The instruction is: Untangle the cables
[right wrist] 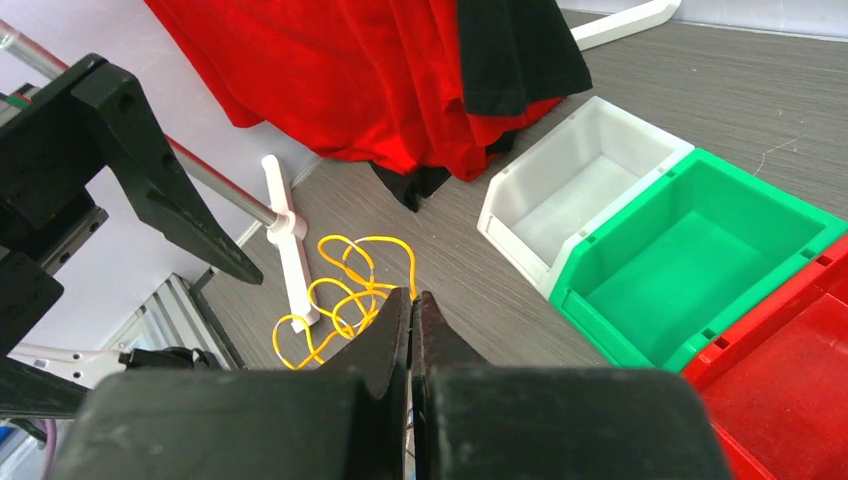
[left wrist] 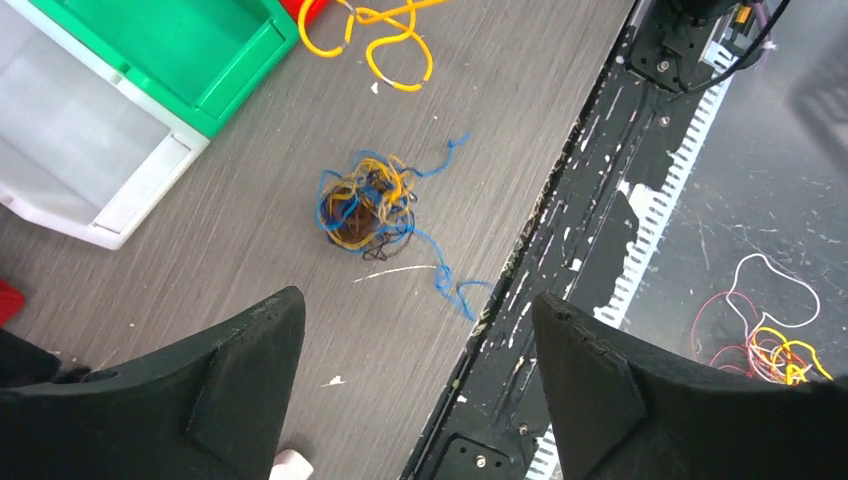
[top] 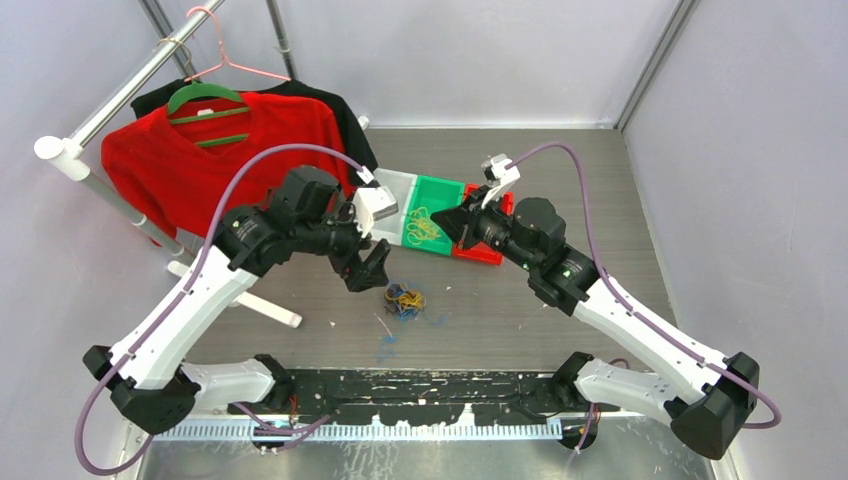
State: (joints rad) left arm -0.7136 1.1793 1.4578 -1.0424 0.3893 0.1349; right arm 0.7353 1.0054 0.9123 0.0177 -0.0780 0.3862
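1. My right fingers (right wrist: 410, 318) are pressed tight together. They pinch a yellow cable (right wrist: 345, 295), which hangs from their tips in several loose loops.
2. In the overhead view those loops line up with the green bin (top: 447, 195). From my right wrist they hang in front of the tabletop (top: 600, 200) and the white foot of the clothes rack (right wrist: 290, 250). I cannot tell whether the cable is over the bin or just beside it.
3. My left fingers (top: 366, 268) are spread wide and grip nothing. They hover above the tabletop, pointing down at it.
4. The clump of cables (left wrist: 365, 205) lies on the tabletop between my two arms. It is blue, yellow-orange and dark strands wound into a rough ball. From my left wrist it sits just ahead of my open fingers, touching neither of them.
5. A blue strand (left wrist: 440, 272) trails out of the clump toward the near edge of the tabletop and ends in a small curl. Another blue end sticks out from the right side of the ball.
6. The clump is near the bins but apart from them.
7. The white bin (top: 405, 183), the green bin and the red bin (top: 480, 252) stand side by side, touching. The green one is in the middle.
8. A red shirt (top: 200, 170) hangs on a green hanger (top: 205, 98) at the far left, with a black garment (top: 345, 120) behind it.
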